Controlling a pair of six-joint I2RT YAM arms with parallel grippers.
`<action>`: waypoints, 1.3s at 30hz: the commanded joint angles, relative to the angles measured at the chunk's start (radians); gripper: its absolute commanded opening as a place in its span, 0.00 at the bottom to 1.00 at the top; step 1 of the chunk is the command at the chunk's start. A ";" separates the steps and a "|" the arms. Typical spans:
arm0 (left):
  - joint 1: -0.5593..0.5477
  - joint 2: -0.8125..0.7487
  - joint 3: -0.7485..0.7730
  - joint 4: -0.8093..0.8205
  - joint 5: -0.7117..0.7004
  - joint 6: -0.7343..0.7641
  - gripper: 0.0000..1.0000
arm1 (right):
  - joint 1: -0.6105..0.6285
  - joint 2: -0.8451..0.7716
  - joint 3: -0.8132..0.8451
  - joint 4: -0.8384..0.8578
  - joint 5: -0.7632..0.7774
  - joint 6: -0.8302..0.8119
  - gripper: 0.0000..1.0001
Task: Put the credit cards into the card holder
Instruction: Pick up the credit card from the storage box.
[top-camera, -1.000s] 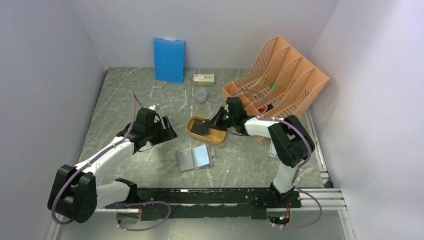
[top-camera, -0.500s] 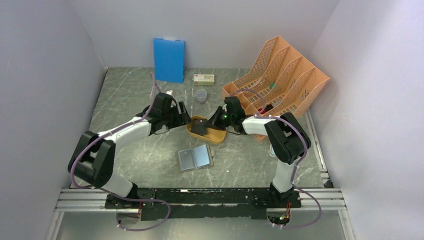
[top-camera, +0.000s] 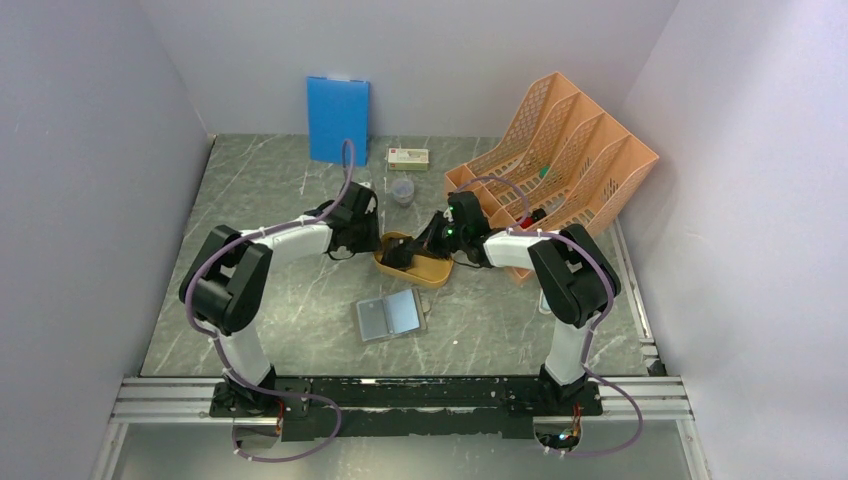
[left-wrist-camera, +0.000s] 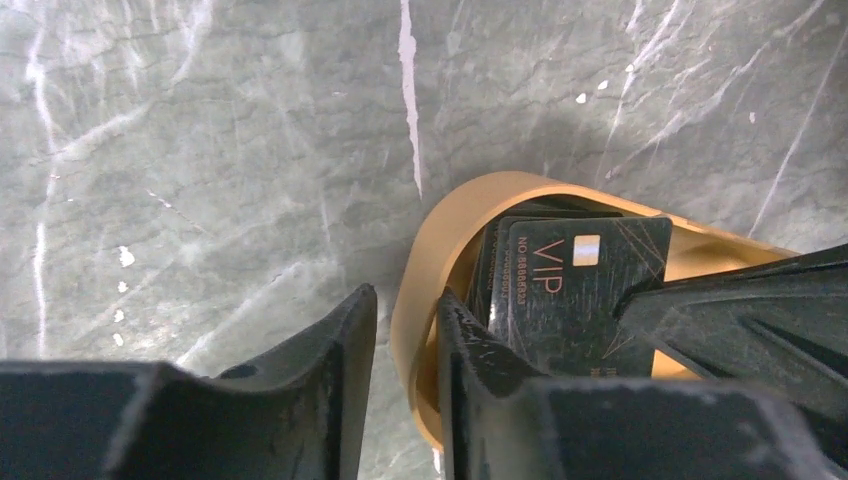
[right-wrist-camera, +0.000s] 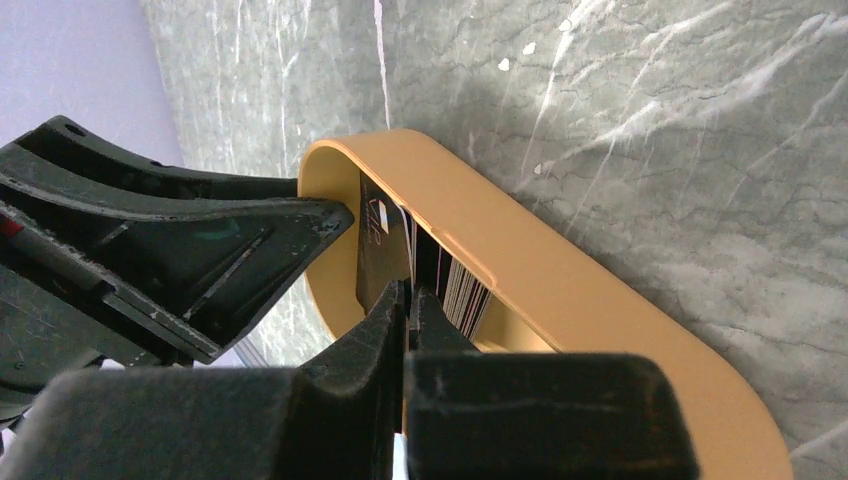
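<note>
At the yellow tray (top-camera: 432, 277), left arm (top-camera: 298, 237) newly arrived.
Left jaws narrowing astride its rim, likely steadying; right jaws pinched shut on a credit card (left-wrist-camera: 585, 290).

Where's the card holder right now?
Top view: the card holder lies open at centre, just on the near side of the yellow tray, not touching it.

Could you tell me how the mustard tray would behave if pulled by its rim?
The tray probably slides rather than tips: it sits low and wide on the smooth table. Its thin wall, straddled by the left tool, looks stiff and likely light, so it may shift when a card is lifted.
</note>
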 joint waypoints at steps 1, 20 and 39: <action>-0.013 0.024 0.039 -0.049 -0.050 0.015 0.28 | -0.005 0.023 0.006 -0.068 0.044 -0.033 0.00; -0.058 -0.022 0.009 -0.100 -0.169 -0.107 0.05 | -0.005 0.032 0.017 -0.038 0.068 0.007 0.00; -0.071 0.002 0.029 -0.128 -0.199 -0.101 0.05 | -0.006 0.042 0.024 -0.058 0.043 -0.029 0.24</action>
